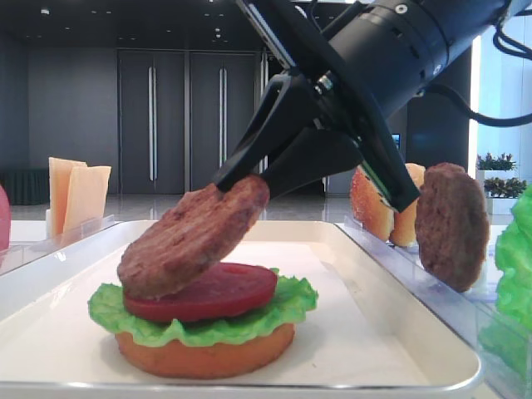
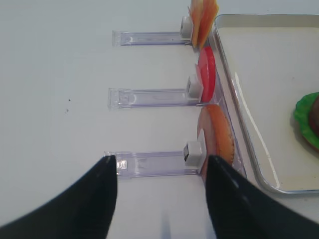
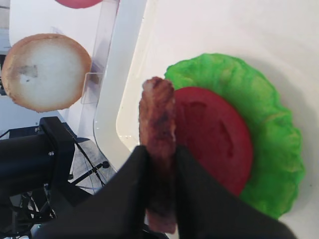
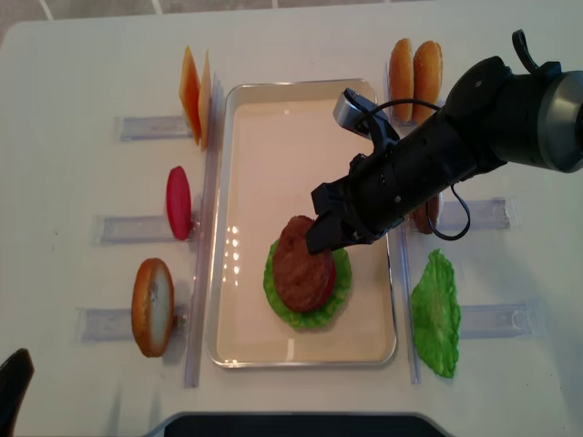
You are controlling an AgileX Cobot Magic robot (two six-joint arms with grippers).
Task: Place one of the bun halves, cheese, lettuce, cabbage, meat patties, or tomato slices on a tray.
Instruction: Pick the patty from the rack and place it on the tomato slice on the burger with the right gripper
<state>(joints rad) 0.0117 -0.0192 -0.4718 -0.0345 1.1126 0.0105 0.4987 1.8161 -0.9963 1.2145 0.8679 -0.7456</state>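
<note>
Black right gripper (image 1: 241,179): jaws clamped on the upper edge of the reddish-brown ridged meat patty (image 1: 193,235).
Patty: tilted, lower edge resting on the flat red tomato slice (image 1: 218,293).
Stack: tomato on frilly green lettuce (image 1: 274,316) on orange bun half (image 1: 204,356), near the front edge of the off-white rectangular tray (image 1: 399,349).
Left gripper (image 2: 162,196): jaws apart, empty, over the tabletop.

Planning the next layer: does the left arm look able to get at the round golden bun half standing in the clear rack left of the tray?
Probably yes. The left pincer is open just short of the round golden bun half.
</note>
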